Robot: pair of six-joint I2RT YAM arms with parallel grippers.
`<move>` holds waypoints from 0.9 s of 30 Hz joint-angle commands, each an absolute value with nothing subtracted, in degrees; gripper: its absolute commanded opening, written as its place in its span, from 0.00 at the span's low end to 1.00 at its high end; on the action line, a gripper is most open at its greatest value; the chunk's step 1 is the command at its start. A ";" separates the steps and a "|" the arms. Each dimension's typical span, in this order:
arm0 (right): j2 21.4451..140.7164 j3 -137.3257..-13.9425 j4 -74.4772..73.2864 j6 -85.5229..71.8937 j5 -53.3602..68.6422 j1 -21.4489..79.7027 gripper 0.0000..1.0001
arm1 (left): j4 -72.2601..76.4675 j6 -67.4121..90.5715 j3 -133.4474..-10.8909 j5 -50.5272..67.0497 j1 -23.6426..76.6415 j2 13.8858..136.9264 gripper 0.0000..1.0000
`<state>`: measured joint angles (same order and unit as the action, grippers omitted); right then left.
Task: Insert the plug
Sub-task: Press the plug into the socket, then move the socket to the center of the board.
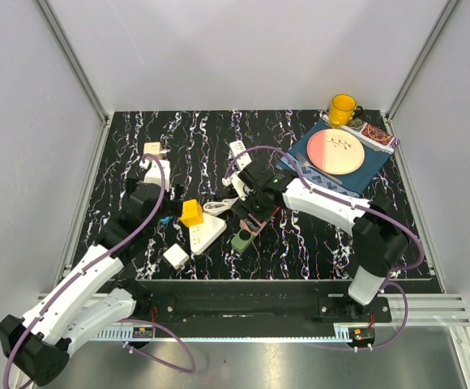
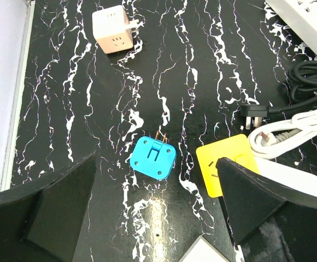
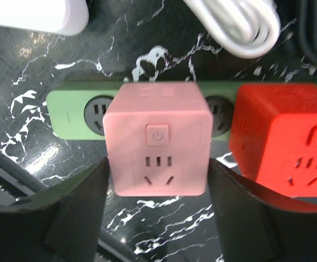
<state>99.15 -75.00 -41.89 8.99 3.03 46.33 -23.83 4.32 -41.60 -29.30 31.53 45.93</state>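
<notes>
Inside right end effector point(image 3: 157, 176) grip, pink plug point(image 3: 157, 131)

yellow mug point(image 1: 343, 109) beside plate point(image 1: 337, 151)

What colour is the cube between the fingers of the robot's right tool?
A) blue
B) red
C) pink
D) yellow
C: the right wrist view shows the pink cube socket between the fingers of the right tool, on the green power strip, with the red cube beside it.
</notes>
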 commanded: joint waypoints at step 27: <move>107.40 -78.49 -34.98 6.06 -31.89 68.47 1.00 | -14.85 5.80 -36.21 -43.51 29.79 30.85 0.99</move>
<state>108.09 -80.27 -36.95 6.17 -22.00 68.42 -18.26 5.56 -36.56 -42.74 30.04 30.20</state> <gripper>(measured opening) 0.994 0.987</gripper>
